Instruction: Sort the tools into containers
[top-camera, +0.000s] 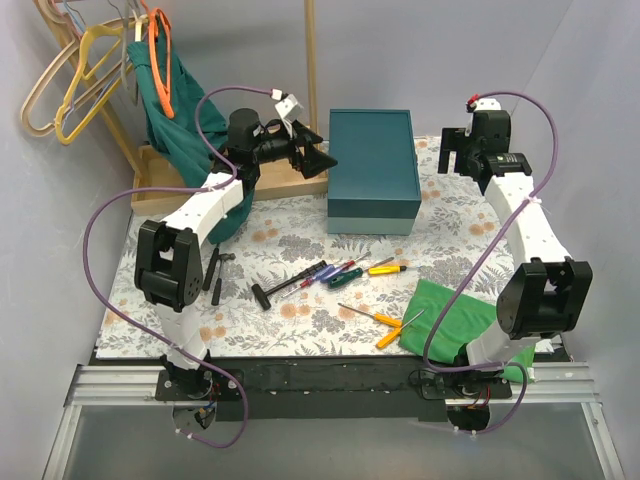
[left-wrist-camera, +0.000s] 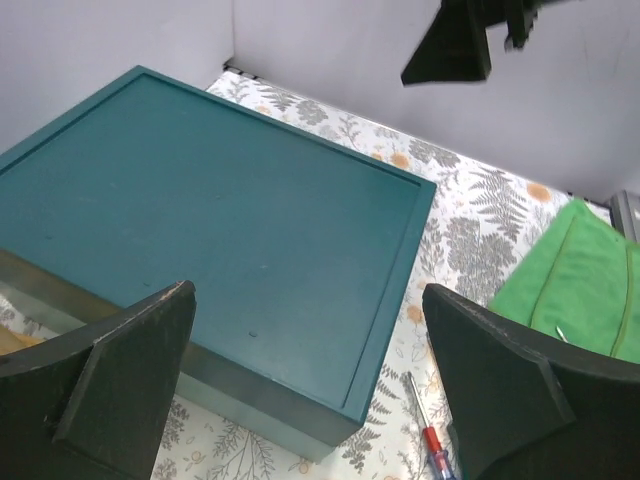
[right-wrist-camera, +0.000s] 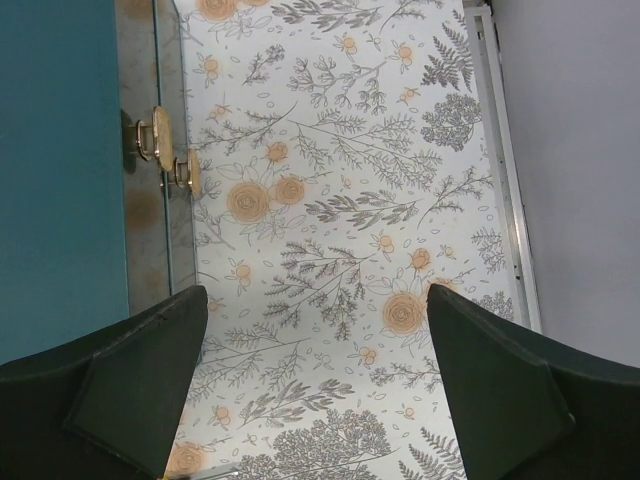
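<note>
A closed teal box (top-camera: 372, 168) stands at the back middle of the floral cloth; it also shows in the left wrist view (left-wrist-camera: 210, 230). Several screwdrivers lie in front of it: red and blue ones (top-camera: 325, 272), a yellow-handled one (top-camera: 388, 268) and an orange-handled one (top-camera: 385, 320). A small hammer (top-camera: 272, 289) and black tools (top-camera: 214, 268) lie to the left. My left gripper (top-camera: 318, 155) is open and empty, raised beside the box's left edge. My right gripper (top-camera: 455, 150) is open and empty, above the cloth right of the box, near its brass latches (right-wrist-camera: 165, 150).
A green cloth bag (top-camera: 450, 315) lies at the front right; it also shows in the left wrist view (left-wrist-camera: 575, 285). A wooden tray (top-camera: 290, 180) sits left of the box, partly under a hanging green garment (top-camera: 185, 130). Hangers (top-camera: 80, 75) hang at the back left.
</note>
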